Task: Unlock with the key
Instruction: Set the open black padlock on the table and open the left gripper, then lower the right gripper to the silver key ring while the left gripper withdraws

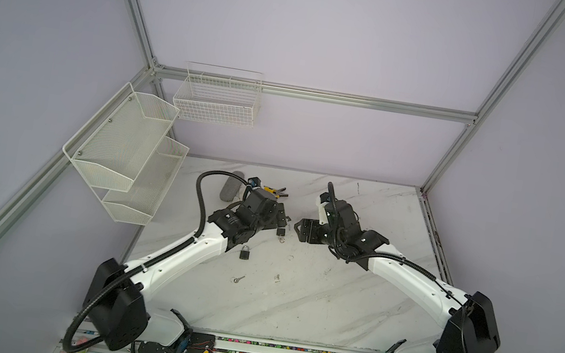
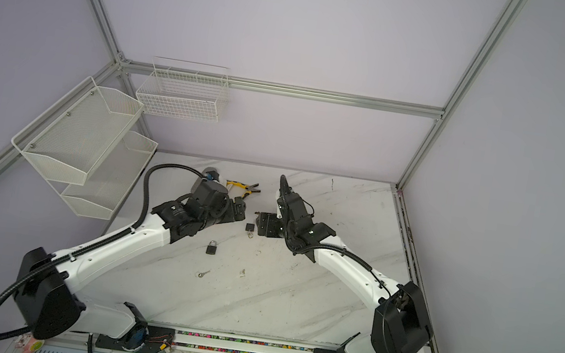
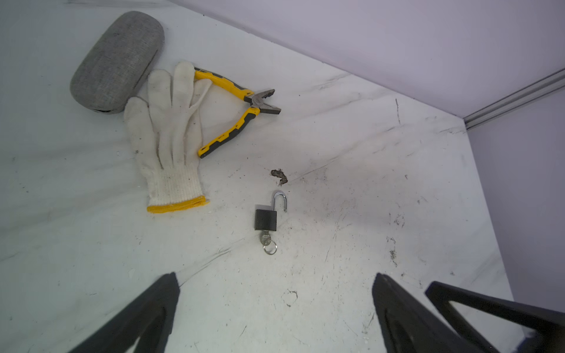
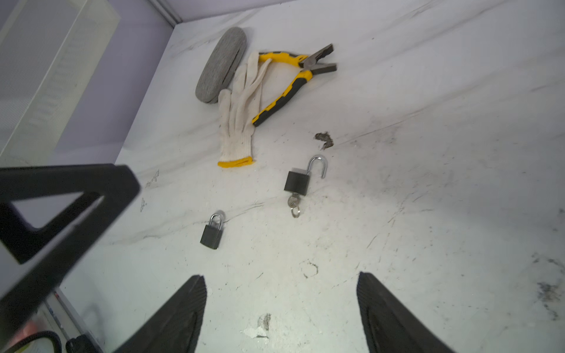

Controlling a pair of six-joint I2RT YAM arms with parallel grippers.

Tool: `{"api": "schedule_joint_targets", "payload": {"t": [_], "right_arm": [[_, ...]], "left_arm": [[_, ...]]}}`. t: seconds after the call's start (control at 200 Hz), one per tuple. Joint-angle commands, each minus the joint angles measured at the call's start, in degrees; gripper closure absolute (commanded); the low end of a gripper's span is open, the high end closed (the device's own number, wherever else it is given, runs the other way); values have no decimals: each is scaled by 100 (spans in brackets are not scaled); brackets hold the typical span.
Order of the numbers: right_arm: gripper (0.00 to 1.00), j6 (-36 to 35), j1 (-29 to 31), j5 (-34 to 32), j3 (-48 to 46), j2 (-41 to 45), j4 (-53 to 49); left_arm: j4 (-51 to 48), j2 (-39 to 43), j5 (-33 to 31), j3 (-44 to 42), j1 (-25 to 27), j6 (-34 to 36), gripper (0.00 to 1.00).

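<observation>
At the centre of the left wrist view, on the marble table [image 3: 367, 183], lies the open lock [image 3: 266, 218], its shackle swung free and the key [image 3: 265, 238] seated in its base. The left gripper [image 3: 275, 275] is at the bottom of the frame, jaws spread wide and empty. The lock is straight ahead of it, its long axis running up the frame with the key end toward the gripper and the shackle away.

In the right wrist view the right gripper [image 4: 279, 275] is also wide open and holds nothing. It sees the same lock just above centre.

In both top views the lock lies between the two grippers, near each; neither is clearly nearer. This lock looks done.

A shut lock [image 4: 211, 233] lies left of centre in the right wrist view, closer to the left arm. A loose key [image 1: 238, 279] lies below it in a top view, probably the next pair. Nothing blocks either.

A glove [image 3: 168, 137], pliers [image 3: 235, 113] and grey case [image 3: 117, 61] are at upper left, well apart
</observation>
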State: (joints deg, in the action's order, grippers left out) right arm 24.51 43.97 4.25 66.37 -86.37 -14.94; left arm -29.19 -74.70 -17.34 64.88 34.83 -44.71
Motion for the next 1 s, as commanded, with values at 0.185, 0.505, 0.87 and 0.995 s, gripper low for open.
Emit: {"api": "schedule_joint_targets", "payload": {"t": [0.185,0.505,0.87,0.995], "right_arm": [[20,788,1439,-469,-452,-813,1068],[19,1372,2409,-1531,196,-2231,1195],[17,1793,2757,-2380,1291,-3356,673],[16,1858,2847,-2671,1650,-3622,283]], "left_arm": [[-960,1632,-818,-494,-142,-618,0],[-1865,1777,-923,67,-222,-1462,0],[-2014,1738,-635,333,-235,-1515,0],[-2029,1824,-615,350,-246,-1479,0]]}}
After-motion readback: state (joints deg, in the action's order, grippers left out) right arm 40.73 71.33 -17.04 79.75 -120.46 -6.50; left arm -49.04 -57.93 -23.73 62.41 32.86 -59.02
